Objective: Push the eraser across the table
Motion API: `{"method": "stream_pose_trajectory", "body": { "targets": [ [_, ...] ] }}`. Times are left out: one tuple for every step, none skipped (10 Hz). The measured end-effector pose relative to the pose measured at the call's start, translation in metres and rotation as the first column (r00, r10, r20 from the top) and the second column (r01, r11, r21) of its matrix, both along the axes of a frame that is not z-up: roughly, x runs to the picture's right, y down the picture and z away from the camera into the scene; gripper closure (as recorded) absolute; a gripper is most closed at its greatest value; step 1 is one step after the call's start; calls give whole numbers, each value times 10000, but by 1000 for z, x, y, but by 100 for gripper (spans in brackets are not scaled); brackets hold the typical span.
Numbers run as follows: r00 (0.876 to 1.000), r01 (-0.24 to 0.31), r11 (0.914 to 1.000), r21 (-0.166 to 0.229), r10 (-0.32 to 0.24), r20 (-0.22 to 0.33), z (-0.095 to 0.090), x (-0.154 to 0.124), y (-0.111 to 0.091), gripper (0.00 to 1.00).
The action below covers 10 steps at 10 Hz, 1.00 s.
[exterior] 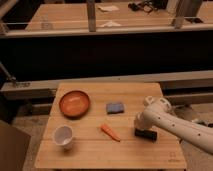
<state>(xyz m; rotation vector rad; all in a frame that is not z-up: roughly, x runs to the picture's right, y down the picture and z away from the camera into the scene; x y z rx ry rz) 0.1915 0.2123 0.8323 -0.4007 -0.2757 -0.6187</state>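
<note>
Jaws' state unclear; gripper [143,128] touches the eraser [146,134], its long axis running left-right.

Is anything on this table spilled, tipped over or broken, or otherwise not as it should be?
Nothing stands out. The bowl and cup stand upright, with no spill on the table. The gripper is low at the black eraser, near the table's right edge.

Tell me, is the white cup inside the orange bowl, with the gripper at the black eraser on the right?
Not inside: the camera view shows the white cup on the table in front of the orange bowl, apart. The gripper is at the black eraser, right side.
</note>
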Motion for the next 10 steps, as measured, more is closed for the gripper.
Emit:
{"method": "stream_pose_trajectory", "body": {
  "targets": [
    [10000,-2,10000,33,2,31,2,-2,-2,97],
    [10000,-34,10000,74,34,33,3,-2,-3,97],
    [10000,-57,9999,118,57,33,5,-1,-5,97],
    [10000,-74,9999,145,73,63,5,-1,-5,97],
    [9999,-68,9998,160,66,106,4,0,-1,97],
    [9999,-75,9998,171,72,128,2,0,0,97],
    [9999,-98,9997,222,95,144,0,4,4,97],
    [9997,-114,9995,308,106,238,1,3,4,97],
    [9996,-147,9993,341,138,258,3,3,3,97],
    [9995,-197,9992,355,188,259,4,3,2,97]
  ]
}}
